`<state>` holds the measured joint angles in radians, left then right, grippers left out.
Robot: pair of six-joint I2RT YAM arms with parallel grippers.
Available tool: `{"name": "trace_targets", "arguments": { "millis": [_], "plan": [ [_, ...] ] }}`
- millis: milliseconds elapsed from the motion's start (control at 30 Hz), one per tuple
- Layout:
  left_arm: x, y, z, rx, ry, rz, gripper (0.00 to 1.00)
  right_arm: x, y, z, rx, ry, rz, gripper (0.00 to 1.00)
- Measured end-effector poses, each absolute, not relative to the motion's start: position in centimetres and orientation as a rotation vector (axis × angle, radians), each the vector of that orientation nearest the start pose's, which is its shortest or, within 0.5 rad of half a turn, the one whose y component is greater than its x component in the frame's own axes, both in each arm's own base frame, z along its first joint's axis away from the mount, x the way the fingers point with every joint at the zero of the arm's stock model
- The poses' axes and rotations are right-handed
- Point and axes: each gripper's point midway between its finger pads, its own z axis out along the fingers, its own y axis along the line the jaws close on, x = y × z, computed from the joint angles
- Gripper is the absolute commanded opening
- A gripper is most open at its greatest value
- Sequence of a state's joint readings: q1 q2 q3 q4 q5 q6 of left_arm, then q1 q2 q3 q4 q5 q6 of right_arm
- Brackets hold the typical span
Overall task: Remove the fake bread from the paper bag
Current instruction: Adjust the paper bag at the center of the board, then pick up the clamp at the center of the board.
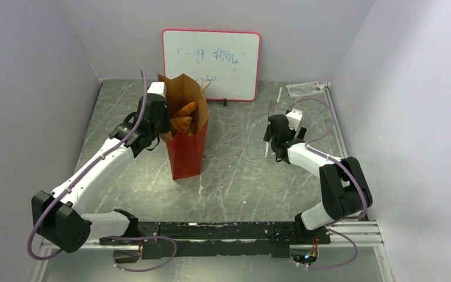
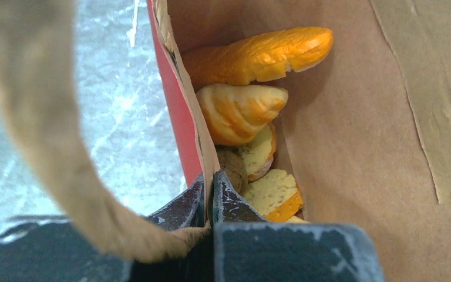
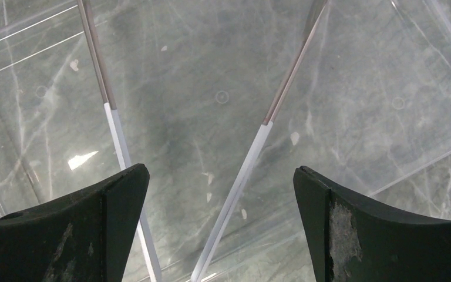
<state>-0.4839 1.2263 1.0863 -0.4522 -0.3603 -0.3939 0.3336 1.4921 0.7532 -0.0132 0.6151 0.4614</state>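
Observation:
The paper bag [image 1: 186, 138], brown above and red below, stands upright mid-table. My left gripper [image 1: 165, 116] is shut on its left top edge [image 2: 207, 154], one finger outside and one inside. Inside lies the fake bread: a long orange loaf [image 2: 258, 54], a ridged croissant [image 2: 238, 111], tan slices [image 2: 273, 191] and a darker piece [image 2: 232, 166]. Orange pastries [image 1: 183, 116] show through the bag's mouth from above. A tan cord handle [image 2: 41, 135] loops past the left fingers. My right gripper [image 1: 268, 136] hovers open to the bag's right, holding nothing [image 3: 220, 182].
A clear plastic sheet or box with white-edged strips [image 3: 243, 170] lies under the right gripper. A red-framed whiteboard [image 1: 211, 57] leans on the back wall. A small clear packet [image 1: 305, 89] lies at the back right. Grey walls close in on three sides.

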Motion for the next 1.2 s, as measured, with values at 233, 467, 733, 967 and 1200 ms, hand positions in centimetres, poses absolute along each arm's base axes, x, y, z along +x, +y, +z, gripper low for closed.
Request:
{"name": "trace_targets", "arguments": {
  "millis": [233,467,733,967,1200],
  "plan": [
    [35.4,-11.7,23.9,0.091,2.067,0.044,0.07,36.8,4.4,6.8,0.423,2.15,-0.267,1.0],
    [36.4,-10.4,26.5,0.198,1.977,0.221,0.07,36.4,5.1,7.0,0.412,2.156,-0.251,1.0],
    [35.8,-11.8,27.9,0.267,1.902,0.287,0.07,36.1,5.8,8.1,0.399,2.134,-0.216,1.0],
    [34.5,-12.9,26.0,0.241,1.923,0.248,0.07,35.5,5.7,6.7,0.387,2.165,-0.227,1.0],
    [34.1,-13.7,25.4,0.189,1.935,0.189,0.07,36.0,6.1,5.1,0.373,2.186,-0.231,1.0]
  ]
}}
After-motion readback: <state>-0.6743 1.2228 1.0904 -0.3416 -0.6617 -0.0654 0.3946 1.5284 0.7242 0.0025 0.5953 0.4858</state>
